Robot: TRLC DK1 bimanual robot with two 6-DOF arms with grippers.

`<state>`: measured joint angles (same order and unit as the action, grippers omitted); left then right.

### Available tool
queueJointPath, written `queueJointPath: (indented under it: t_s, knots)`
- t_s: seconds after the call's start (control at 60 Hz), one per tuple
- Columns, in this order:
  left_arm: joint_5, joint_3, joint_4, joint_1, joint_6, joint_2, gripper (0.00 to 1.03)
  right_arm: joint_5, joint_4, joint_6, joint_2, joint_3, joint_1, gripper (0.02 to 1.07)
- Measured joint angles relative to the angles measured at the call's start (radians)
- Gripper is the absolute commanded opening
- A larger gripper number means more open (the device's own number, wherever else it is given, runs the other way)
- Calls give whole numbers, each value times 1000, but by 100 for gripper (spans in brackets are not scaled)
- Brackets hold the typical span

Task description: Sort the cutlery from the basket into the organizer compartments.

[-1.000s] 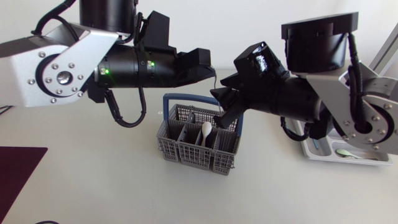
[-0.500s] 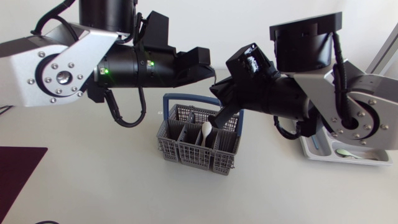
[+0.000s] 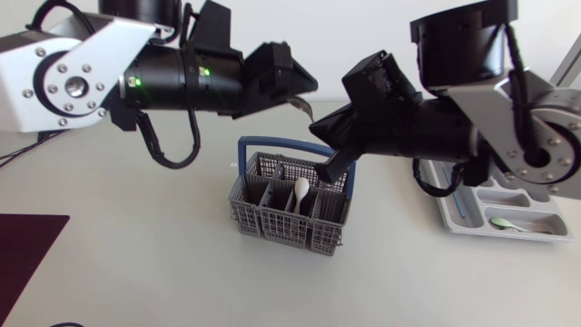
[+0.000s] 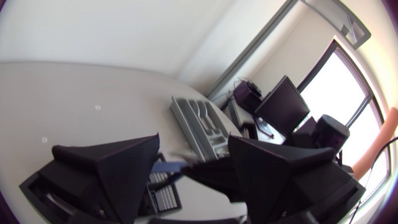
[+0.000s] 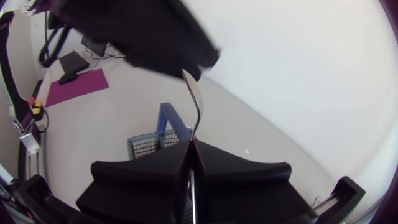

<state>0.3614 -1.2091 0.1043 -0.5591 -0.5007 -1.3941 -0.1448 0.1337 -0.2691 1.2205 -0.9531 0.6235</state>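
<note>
A grey cutlery basket point(image 3: 290, 204) with a blue handle stands mid-table and holds a white spoon point(image 3: 300, 191). Above it, my right gripper point(image 3: 317, 125) is shut on a slim silver piece of cutlery point(image 3: 306, 106). In the right wrist view this cutlery piece point(image 5: 196, 106) sticks out ahead of the closed fingers of the right gripper point(image 5: 191, 144), its tip just under my left gripper point(image 5: 168, 37). The left gripper point(image 3: 295, 82) hovers above the basket, open, its fingers point(image 4: 118, 168) wide apart with nothing between them. The white organizer point(image 3: 454, 218) lies at the right.
A pale green spoon point(image 3: 502, 223) lies in one organizer compartment. A dark purple mat point(image 3: 27, 250) lies at the table's left edge. Both arms meet above the basket. In the left wrist view the organizer point(image 4: 202, 121) lies beyond the basket's blue handle point(image 4: 168, 167).
The right gripper has closed on the silver cutlery piece. The left gripper has let it go, opened wide and risen a little.
</note>
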Motion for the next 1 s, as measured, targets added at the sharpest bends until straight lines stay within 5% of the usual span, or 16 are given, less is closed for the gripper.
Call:
queueJointPath:
  t_s: [0.183, 0.467, 0.683, 1.0]
  knots:
    - [-22, -106, -24, 134, 0, 37, 98, -72, 119, -9, -99, 14, -35, 8]
    - [-22, -121, 19, 230, 64, 81, 98, -155, 246, -71, -264, 91, -179, 8]
    - [-66, -114, 145, 194, 248, 107, 98, -360, 384, -200, -324, 102, -483, 8]
    - [-191, -17, 259, 45, 444, 118, 98, -542, 501, -508, -187, 101, -888, 8]
